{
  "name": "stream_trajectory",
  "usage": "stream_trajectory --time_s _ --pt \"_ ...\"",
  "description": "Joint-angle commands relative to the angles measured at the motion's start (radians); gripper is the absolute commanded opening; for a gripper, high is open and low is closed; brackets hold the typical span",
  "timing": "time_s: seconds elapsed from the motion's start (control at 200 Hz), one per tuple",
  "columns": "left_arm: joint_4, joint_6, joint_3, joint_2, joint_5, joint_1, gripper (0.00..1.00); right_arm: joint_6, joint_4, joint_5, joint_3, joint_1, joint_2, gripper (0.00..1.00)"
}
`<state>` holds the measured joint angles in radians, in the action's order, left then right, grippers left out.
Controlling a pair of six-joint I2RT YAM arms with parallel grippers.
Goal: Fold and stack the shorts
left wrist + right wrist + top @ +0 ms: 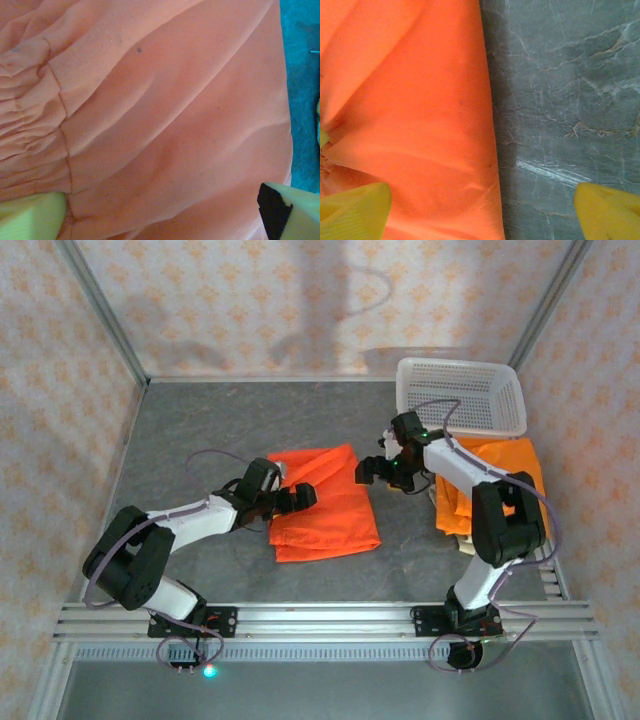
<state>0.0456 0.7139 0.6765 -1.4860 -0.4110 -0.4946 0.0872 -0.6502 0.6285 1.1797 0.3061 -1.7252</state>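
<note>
Left of the white perforated plastic basket (470,390), the orange shorts (322,508) lie flat as a rough folded rectangle on the grey, marble-veined table (200,440). The cloth is soft and matte, with long shallow creases. In the left wrist view it bunches into tight puckers at the gathered waistband (25,130), beside a stitched seam.

The left gripper (300,497) sits over the side of this rectangle farthest from the basket. Its jaws are spread wide and its yellow fingers (30,217) hang above the fabric, gripping nothing.

The right gripper (372,472) is at the side nearest the basket, also spread wide. One yellow finger (352,210) is over the cloth and the other over bare stone, with the straight folded edge running between them. Whether either finger touches the cloth cannot be told.

Against the basket's near side lies a flat stack of folded shorts (505,475), orange with pale beige at its near corner.
</note>
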Motion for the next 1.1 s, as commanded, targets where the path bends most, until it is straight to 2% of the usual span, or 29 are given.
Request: stream_trajectory --time_s 0.0,0.335,0.616,0.971,1.096 --pt "-0.003 -0.028 -0.039 -0.044 0.003 0.010 1.00 -0.016 0.037 0.080 -0.017 -0.001 -0.036 0.90" --pt "0.014 -0.024 -0.066 -0.046 0.008 0.011 1.00 0.038 0.146 0.213 -0.047 -0.001 -0.117 0.78" --pt "0.028 -0.019 -0.077 -0.046 0.006 0.011 1.00 0.082 0.212 0.278 -0.070 0.000 -0.140 0.70" --pt "0.034 -0.015 -0.082 -0.044 0.006 0.011 1.00 0.111 0.267 0.310 -0.092 0.004 -0.170 0.67" --pt "0.037 -0.014 -0.084 -0.044 0.008 0.011 1.00 0.129 0.298 0.335 -0.100 0.008 -0.175 0.63"
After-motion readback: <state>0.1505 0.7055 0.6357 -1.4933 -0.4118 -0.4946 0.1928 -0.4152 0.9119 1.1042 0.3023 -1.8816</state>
